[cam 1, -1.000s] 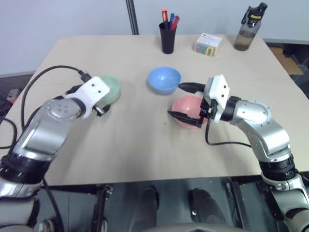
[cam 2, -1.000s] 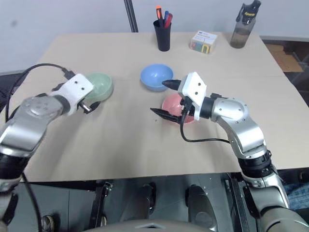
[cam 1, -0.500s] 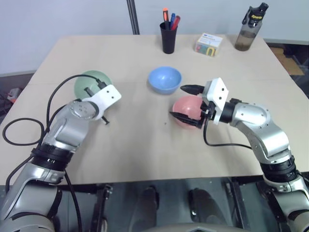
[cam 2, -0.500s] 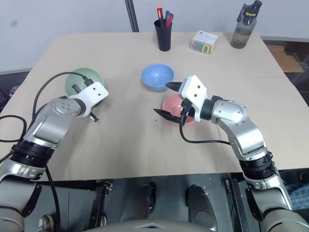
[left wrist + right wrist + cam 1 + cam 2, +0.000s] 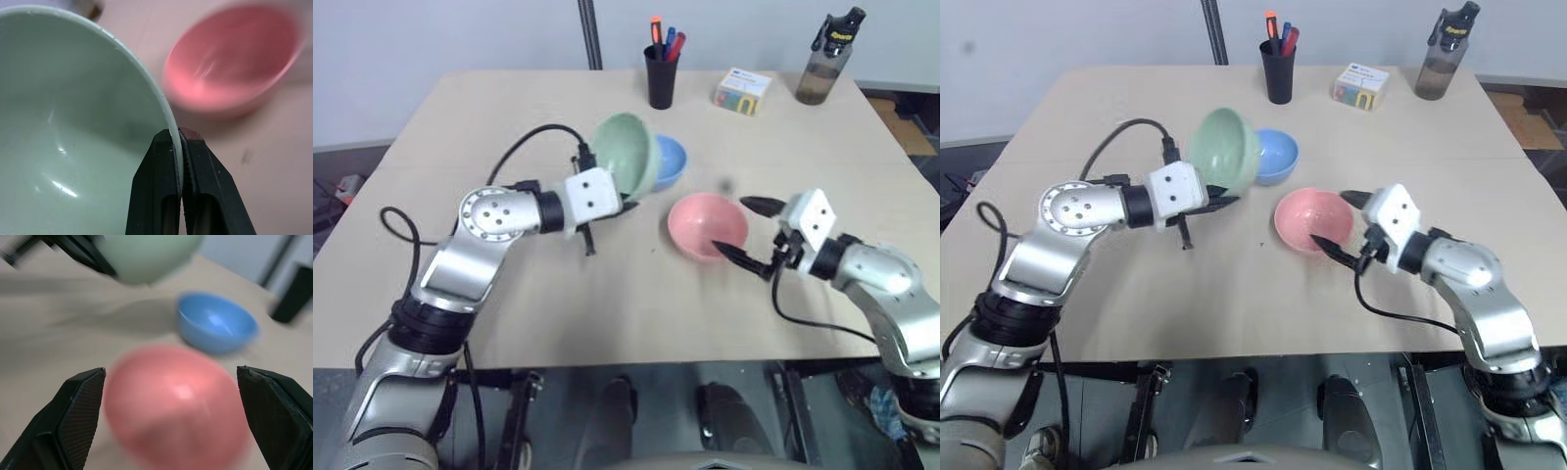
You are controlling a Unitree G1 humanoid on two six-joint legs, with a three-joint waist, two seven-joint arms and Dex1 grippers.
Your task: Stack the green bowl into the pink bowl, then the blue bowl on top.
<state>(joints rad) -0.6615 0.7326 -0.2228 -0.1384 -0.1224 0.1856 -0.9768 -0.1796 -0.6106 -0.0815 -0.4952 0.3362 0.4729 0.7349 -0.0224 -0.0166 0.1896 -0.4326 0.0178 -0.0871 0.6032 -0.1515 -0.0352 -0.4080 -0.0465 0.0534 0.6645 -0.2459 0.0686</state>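
**Desk:** Head camera first. What am I looking at?

**Operator:** My left hand [image 5: 625, 199] carries the green bowl [image 5: 626, 152] off the worktop [image 5: 509, 117], pinched by its rim and tipped on edge, just in front of the blue bowl [image 5: 668, 160]. The pink bowl [image 5: 707, 225] sits apart toward my right. I read this as the carry toward it, ahead of the first stacking.

**Desk:** And the right hand?

**Operator:** My right hand [image 5: 1344, 225] moves off to the right with fingers spread wide, empty, away from the pink bowl, probably to clear the way.

**Desk:** Left wrist view?

**Operator:** Both fingers [image 5: 161, 196] clamp the green bowl's thin wall, one inside, one outside. The pink bowl [image 5: 230, 63] lies ahead. A rim grip leaves the bowl's underside free to settle into another bowl.

**Desk:** Right wrist view?

**Operator:** My open fingers [image 5: 78, 416] frame the pink bowl [image 5: 176, 411], with the blue bowl [image 5: 215, 328] beyond and the green bowl [image 5: 146, 257] held above the worktop.
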